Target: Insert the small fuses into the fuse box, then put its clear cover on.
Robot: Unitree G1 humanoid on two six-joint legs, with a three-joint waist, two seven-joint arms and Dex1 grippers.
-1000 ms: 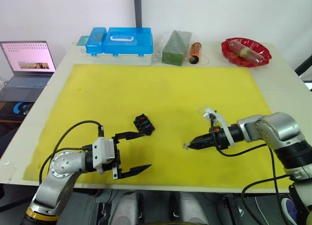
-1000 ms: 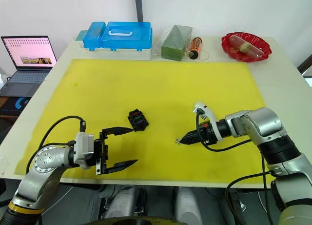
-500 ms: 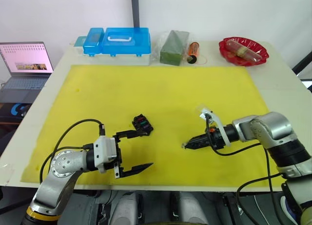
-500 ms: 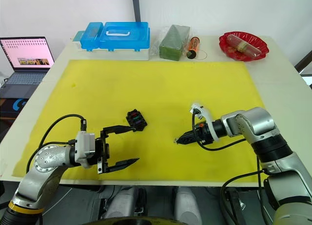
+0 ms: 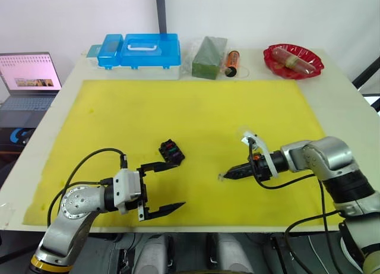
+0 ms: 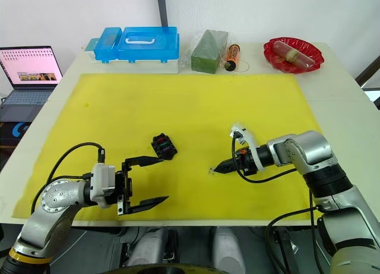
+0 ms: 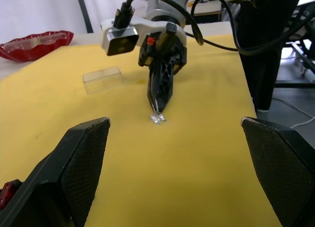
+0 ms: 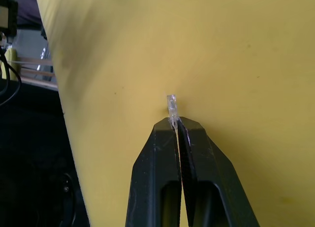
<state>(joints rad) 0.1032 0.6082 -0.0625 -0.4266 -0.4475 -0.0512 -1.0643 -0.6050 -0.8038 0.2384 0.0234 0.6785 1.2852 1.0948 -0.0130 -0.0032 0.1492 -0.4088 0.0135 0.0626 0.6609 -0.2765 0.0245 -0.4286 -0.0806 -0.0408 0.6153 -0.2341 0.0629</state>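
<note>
1. Right hand (image 8: 176, 126) is pinched shut on a pale grey fuse (image 8: 172, 105), tip low over the yellow mat (image 5: 196, 113), likely for carrying.
2. Left hand (image 5: 165, 188) gapes wide, empty, beside the fuse box (image 5: 171, 152), seemingly ready to steady it.
3. Clear cover (image 7: 102, 80) lies near the right hand.

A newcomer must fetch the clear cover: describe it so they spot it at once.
On the yellow mat, look beside the right gripper, on the side toward the red bowl. The clear cover lies there, a small transparent rectangular cap, see-through, unlike the black fuse box.
</note>
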